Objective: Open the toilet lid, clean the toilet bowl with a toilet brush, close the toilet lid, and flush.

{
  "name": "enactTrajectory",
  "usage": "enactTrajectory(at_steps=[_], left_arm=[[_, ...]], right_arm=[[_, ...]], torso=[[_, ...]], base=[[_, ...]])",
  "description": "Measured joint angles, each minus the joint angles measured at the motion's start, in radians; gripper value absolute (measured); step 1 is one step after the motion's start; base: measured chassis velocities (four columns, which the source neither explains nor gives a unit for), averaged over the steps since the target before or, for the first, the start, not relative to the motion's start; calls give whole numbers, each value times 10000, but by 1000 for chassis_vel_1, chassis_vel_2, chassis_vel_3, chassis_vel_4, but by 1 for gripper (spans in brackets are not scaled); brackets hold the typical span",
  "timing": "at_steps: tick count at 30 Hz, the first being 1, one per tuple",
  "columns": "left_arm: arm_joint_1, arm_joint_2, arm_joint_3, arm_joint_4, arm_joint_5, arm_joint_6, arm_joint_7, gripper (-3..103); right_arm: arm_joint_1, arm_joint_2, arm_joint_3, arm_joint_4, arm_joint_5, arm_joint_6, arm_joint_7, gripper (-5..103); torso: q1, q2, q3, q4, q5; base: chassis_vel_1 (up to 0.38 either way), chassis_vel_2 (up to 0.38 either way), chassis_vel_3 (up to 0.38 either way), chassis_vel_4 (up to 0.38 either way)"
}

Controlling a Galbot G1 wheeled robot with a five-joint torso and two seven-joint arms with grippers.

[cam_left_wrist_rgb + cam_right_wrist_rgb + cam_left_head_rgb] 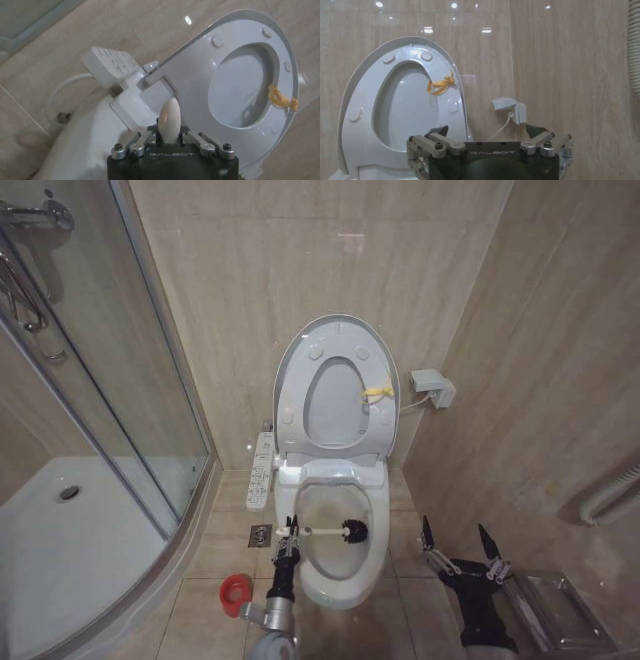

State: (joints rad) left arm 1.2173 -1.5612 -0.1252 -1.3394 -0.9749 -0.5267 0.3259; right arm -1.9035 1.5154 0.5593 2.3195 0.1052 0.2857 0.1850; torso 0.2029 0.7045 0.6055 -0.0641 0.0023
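Note:
The toilet lid (335, 405) stands raised against the back wall, and the seat ring (300, 415) is up in front of it with a yellow ribbon (378, 392) tied on. Below lies the stained toilet bowl (335, 578). My left gripper (290, 532), at the bowl's left rim, is shut on the toilet brush's white handle (320, 531). The handle lies level across the bowl, with the dark head (352, 530) over the stains. The left wrist view shows the handle (169, 112) clamped in the left gripper (169, 137). My right gripper (458, 542) (487, 131) hangs open and holds nothing, right of the bowl.
A red holder cup (237, 590) sits on the floor left of the bowl, near a floor drain (260, 535). The seat's control panel (262, 470) sticks out on the left. A glass shower screen (100, 380) and tray (60, 550) stand further left. A wall socket (432, 387) and a metal rack (550, 605) are on the right.

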Motion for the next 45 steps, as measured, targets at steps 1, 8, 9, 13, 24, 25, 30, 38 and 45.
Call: enactTrajectory(at_steps=[1,8,9,13,24,25,30,38,45], left_arm=[[0,0,0,0,0,0,0,24],[-1306,-128,380,939,-246,113,-84,24],[-1527,-121,380,1025,-266,127,-119,24],[-2006,36,385,1045,-463,230,-238,24],[-2265,996,651,433,-1514,742,-154,23],[-2346,1024,626,646,-1100,723,-197,23],[-2553,1361,683,1146,716,714,-600,23],[-2811,1246,866,775,-1460,724,-45,23],[-3103,1135,782,1580,-277,531,355,22]], right_arm=[[0,0,0,0,0,0,0,100],[0,1,0,-1,0,0,0,100],[0,0,-1,-1,0,0,0,100],[0,0,0,-1,0,0,0,100],[0,0,0,0,0,0,0,100],[0,0,0,-1,0,0,0,100],[0,0,0,0,0,0,0,100],[0,1,0,-1,0,0,0,100],[0,0,0,-1,1,0,0,100]], torso=[[0,0,0,0,0],[1,0,1,5,-53],[2,0,0,6,-36],[2,-1,1,-4,-36],[1,0,0,0,-26],[1,0,0,-1,-26],[2,-1,1,3,-24],[0,0,0,-1,-24],[0,0,-1,5,-24]], base=[[0,0,0,0],[0,0,0,0],[0,0,0,0],[0,0,0,0],[0,0,0,0],[0,0,0,0],[0,0,0,0],[0,0,0,0],[0,0,0,0]])
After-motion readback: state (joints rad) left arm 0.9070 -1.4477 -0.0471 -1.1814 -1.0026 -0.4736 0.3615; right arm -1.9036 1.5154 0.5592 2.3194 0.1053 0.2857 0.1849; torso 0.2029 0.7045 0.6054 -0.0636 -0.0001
